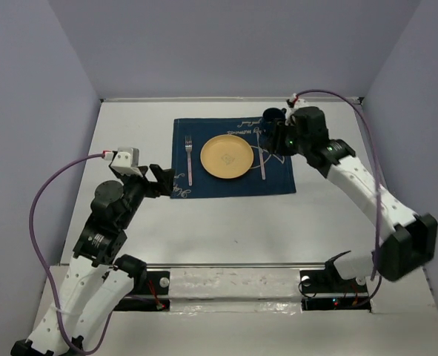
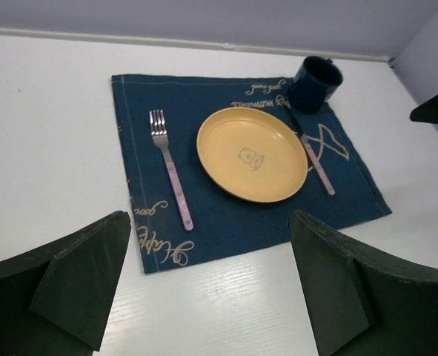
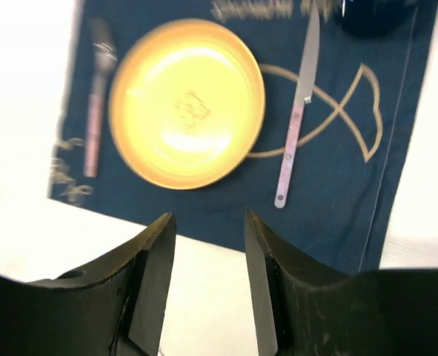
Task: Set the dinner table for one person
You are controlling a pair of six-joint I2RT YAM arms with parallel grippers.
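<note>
With the left claw (image 2: 207, 245) gaping wide and the right claw (image 3: 210, 245) parted more narrowly, both empty, the desk (image 2: 48, 133) spreads beneath and ahead of them, a stiff, heavy, smooth slab that I judge offers no hold and only bears things.
</note>
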